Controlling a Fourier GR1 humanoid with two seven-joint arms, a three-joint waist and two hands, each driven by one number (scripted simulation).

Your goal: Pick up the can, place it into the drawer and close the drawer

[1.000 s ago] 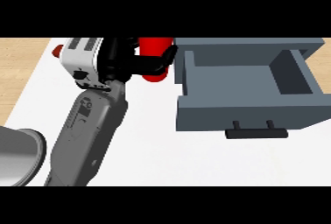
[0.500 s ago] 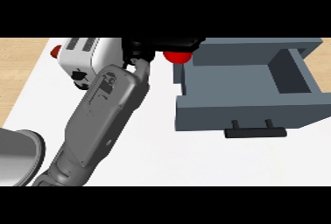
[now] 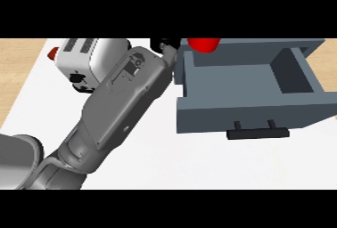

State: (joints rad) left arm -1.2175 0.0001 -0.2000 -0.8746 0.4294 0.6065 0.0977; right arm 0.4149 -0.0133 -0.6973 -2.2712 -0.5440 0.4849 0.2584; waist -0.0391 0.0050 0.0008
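The red can (image 3: 203,44) is up at the back left corner of the open grey drawer (image 3: 247,109), right over its rim. The left hand (image 3: 164,44) sits just beside the can, but the top edge of the picture cuts off most of it, so I cannot tell how its fingers are set or if they hold the can. The right hand is not in view.

What could go wrong: the can is over the edge, not over the middle. If it came down here it might hit the back wall or the left wall and tip out onto the white tabletop (image 3: 164,164) (or lean on the rim and stop the drawer from shutting).

There is lots of open room inside the drawer, to the right. A white toaster (image 3: 85,55) stands close on the left, so the arm has little room that way. The black handle (image 3: 258,133) at the front is free to push.
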